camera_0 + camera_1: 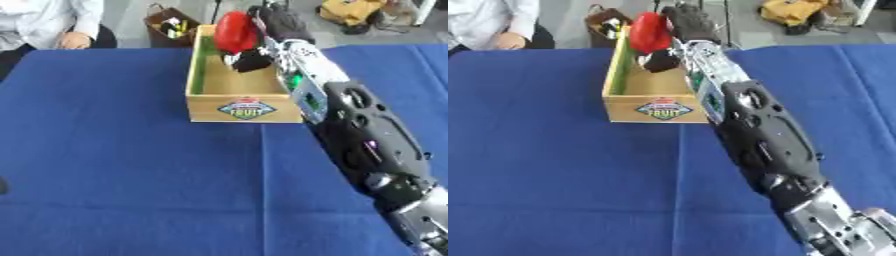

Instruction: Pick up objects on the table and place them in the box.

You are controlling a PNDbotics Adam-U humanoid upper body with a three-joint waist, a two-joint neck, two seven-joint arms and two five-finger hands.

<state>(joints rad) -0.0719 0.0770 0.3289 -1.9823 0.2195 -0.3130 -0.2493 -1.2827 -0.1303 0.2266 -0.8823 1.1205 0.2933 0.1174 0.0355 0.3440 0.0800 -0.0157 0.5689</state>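
In the left eye view the right hand [267, 25] reaches far over the wooden box [241, 107], its fingers [249, 59] curled round a red object [234, 32] held above the far end of the box and not yet let go. The box floor nearest the camera looks bare wood; a green strip runs along its left inner wall, and whether anything lies under the hand cannot be told. The blue counter [114, 150] shows no other loose object, so this carry appears to be the last or only one left, with only the release still to do. In the right eye view the same red object [647, 31] sits against the dark hand [686, 22] over the back of the box [658, 111], whose front carries a fruit label. Beyond the counter's far edge stands a brown bag [605, 27] with small items inside that cannot be made out. The left hand shows in neither view.
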